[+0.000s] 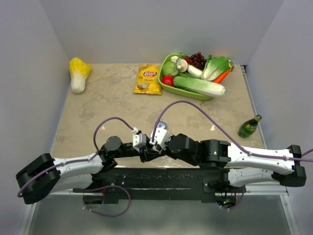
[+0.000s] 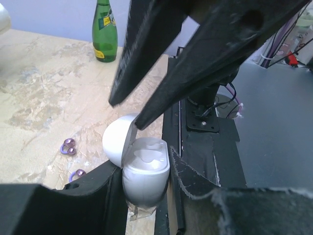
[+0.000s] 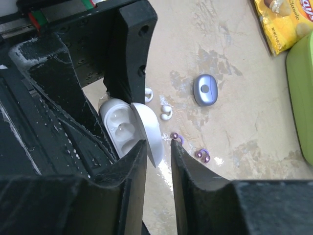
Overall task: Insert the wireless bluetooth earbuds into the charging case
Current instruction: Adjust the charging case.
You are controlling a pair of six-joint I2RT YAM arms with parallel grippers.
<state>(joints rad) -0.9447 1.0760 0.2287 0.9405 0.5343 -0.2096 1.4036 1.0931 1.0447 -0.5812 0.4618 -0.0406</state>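
Left gripper [image 2: 145,176] is pinching the open charging case [image 3: 122,128] at the table's [image 1: 112,105] near edge; right gripper [image 3: 157,148] is gaping slightly.

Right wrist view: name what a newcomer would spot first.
An open white charging case sits clamped in the left tool, its lid edging into the gap of the right tool. Loose white earbuds and purple earbuds lie on the table beyond, near a closed purplish case.

Plain pale grey walls [image 1: 146,29] on three sides, beige marble-patterned table [image 1: 107,98] in the middle, soft even light
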